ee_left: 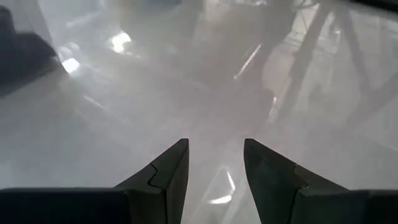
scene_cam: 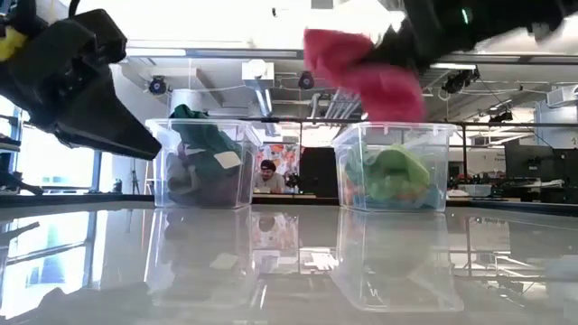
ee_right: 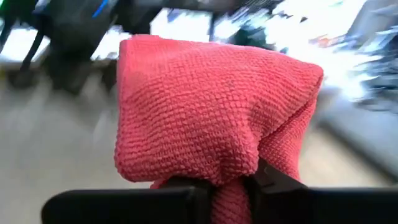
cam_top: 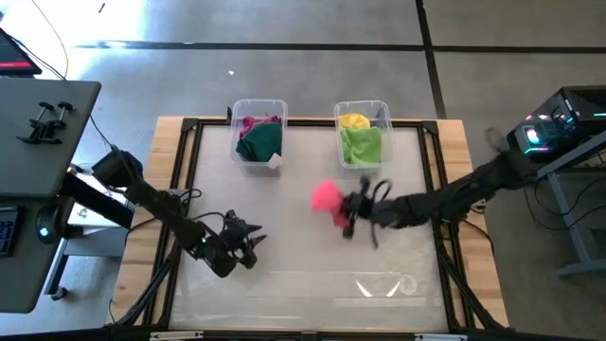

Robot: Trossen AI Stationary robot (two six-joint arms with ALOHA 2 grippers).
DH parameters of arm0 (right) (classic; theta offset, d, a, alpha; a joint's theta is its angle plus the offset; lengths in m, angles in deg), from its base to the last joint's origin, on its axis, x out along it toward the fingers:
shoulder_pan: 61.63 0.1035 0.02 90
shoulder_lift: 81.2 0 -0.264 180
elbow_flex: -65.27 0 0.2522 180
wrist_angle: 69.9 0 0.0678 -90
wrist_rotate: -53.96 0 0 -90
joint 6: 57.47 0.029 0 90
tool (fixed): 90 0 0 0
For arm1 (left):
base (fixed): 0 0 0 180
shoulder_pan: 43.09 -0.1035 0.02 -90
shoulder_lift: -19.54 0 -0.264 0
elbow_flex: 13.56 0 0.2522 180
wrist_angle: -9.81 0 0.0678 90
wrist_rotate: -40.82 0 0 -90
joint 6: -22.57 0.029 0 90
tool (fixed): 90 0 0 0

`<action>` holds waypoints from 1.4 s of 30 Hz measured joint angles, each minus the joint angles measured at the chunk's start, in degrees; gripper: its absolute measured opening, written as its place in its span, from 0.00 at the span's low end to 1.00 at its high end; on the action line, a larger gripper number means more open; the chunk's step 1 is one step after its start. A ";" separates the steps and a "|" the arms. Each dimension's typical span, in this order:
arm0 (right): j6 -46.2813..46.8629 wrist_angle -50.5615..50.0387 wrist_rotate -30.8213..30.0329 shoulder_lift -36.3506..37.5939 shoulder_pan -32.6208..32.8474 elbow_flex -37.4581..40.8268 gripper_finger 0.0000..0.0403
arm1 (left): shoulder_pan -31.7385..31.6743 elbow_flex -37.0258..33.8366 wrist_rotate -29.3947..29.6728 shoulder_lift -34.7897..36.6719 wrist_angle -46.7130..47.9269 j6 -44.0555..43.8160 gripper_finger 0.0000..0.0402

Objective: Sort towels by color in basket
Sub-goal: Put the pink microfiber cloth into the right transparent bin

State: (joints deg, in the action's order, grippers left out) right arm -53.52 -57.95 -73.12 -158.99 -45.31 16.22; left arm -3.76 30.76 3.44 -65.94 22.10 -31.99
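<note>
The left gripper (cam_top: 248,244) hovers low over the bare table (cam_top: 303,284), its fingers spread and holding nothing. Farther in, the right gripper (cam_top: 348,210) pinches a pink towel (cam_top: 325,198), lifted clear of the table, short of both bins. The step looks like carrying. Beyond, the left bin (cam_top: 258,108) holds magenta and dark green cloths; the right bin (cam_top: 363,107) holds yellow and light green. Next, the pink towel probably goes over the right bin for release.
</note>
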 joint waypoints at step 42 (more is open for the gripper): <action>6.52 -48.69 16.70 -4.82 -49.29 -20.58 0.48 | -3.94 2.30 1.73 -8.92 -13.37 8.17 0.35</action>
State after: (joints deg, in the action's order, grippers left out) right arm -47.00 -106.65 -56.43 -163.81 -94.60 -4.36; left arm -7.70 33.06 5.17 -74.86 8.73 -23.82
